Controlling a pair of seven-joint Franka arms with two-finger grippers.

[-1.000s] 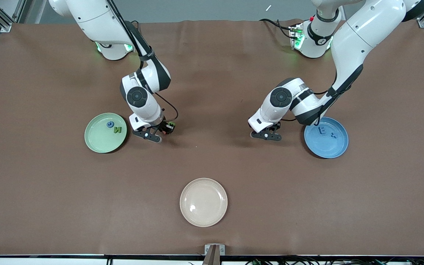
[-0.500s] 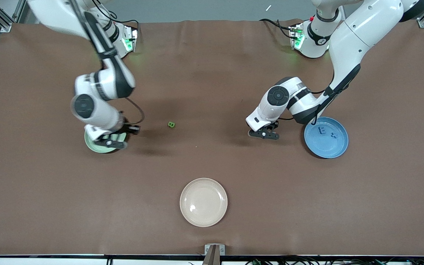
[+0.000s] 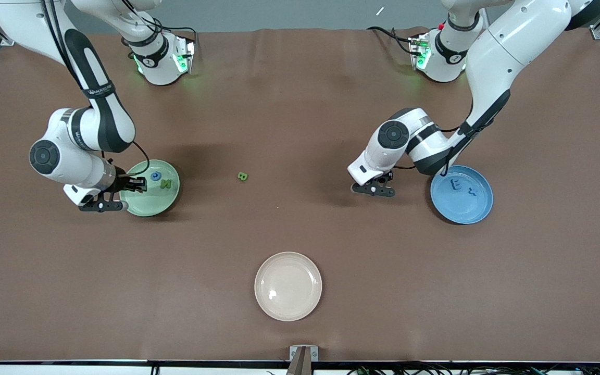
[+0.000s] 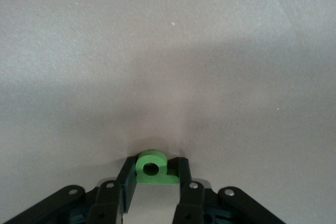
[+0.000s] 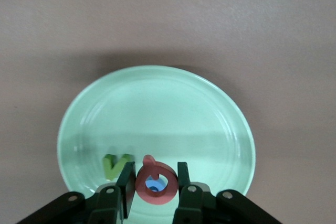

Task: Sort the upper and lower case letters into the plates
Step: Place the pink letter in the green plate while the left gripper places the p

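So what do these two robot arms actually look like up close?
Both arms are glossy white with rounded shells, black bands at the joints and a dark round cap on the wrist. Thin black cables run along them, and green lights glow at their bases. The left tool and right tool are black, with two slim fingers.

A brown mat covers the bench. The cream-beige plate lies on it at the edge nearest the front camera. Farther from that camera than the cream-beige plate sit the mint green plate, toward the right arm's end, and the blue plate, toward the left arm's end. A small green letter B lies on the bare mat, farther from the camera than the cream-beige plate.
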